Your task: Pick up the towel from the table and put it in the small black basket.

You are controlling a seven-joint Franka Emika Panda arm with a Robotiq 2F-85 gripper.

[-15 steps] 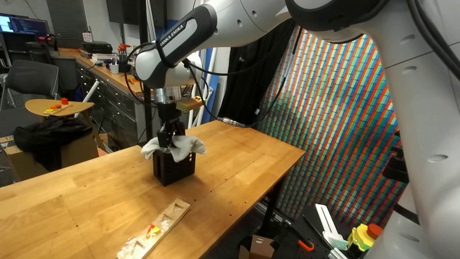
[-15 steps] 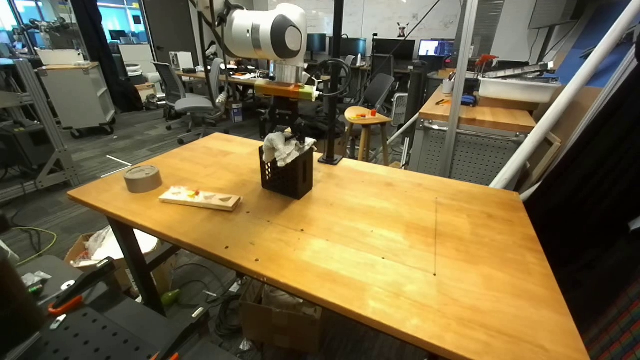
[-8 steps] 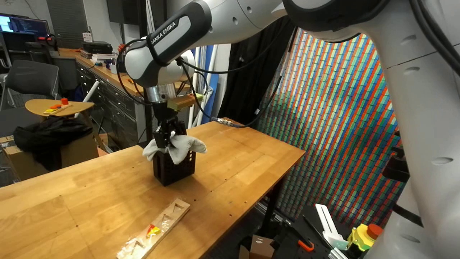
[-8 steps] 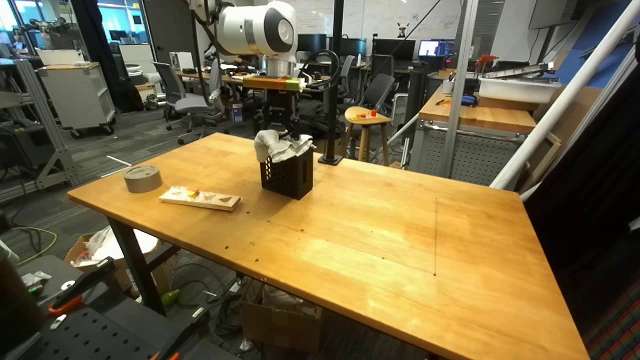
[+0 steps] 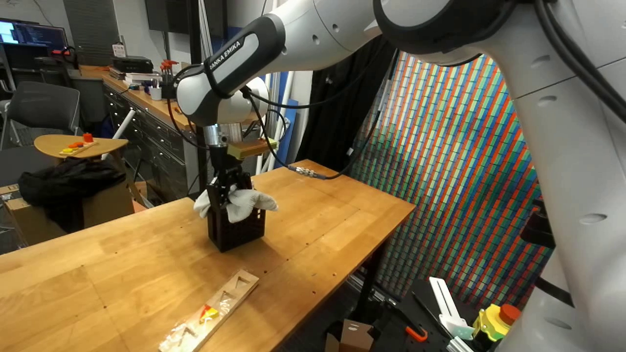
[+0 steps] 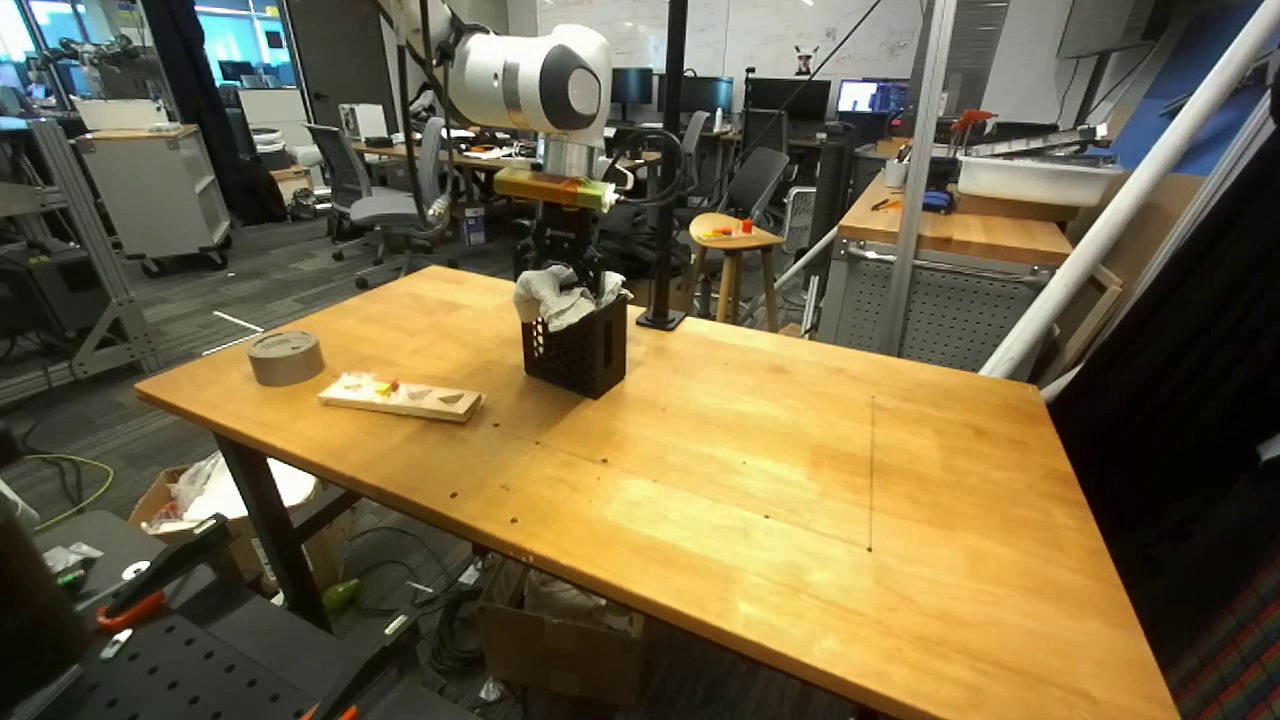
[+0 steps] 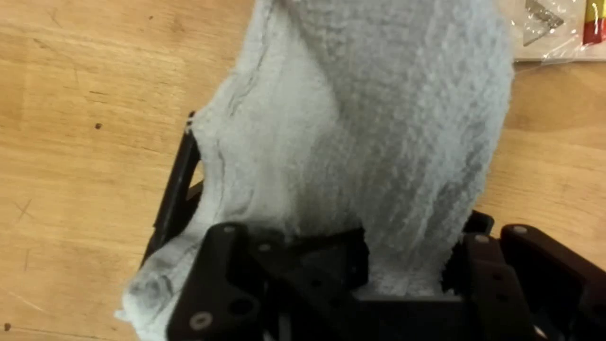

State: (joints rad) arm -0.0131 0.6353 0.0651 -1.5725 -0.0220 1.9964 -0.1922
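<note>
The small black basket [image 5: 239, 232] stands upright on the wooden table; it also shows in an exterior view [image 6: 603, 350]. The grey-white towel [image 5: 249, 201] lies bunched over its opening, with ends hanging over the rim, as also shows in an exterior view [image 6: 560, 300]. My gripper [image 5: 231, 196] points down at the basket's mouth, fingers partly hidden by the towel. In the wrist view the gripper [image 7: 405, 255] has towel [image 7: 378, 118] filling the narrow gap between its fingers, touching both. The basket's rim [image 7: 173, 199] shows left of it. The basket's inside is hidden.
A wooden puzzle board [image 5: 210, 310] in clear wrap lies on the table [image 5: 122, 274] near the basket. A tape roll [image 6: 285, 358] sits near a table corner. A black post [image 6: 668, 200] rises at the table edge close behind the basket.
My gripper has barely moved, so its fingers are still at the basket's mouth. The towel's middle has sunk slightly. The basket has barely moved.
</note>
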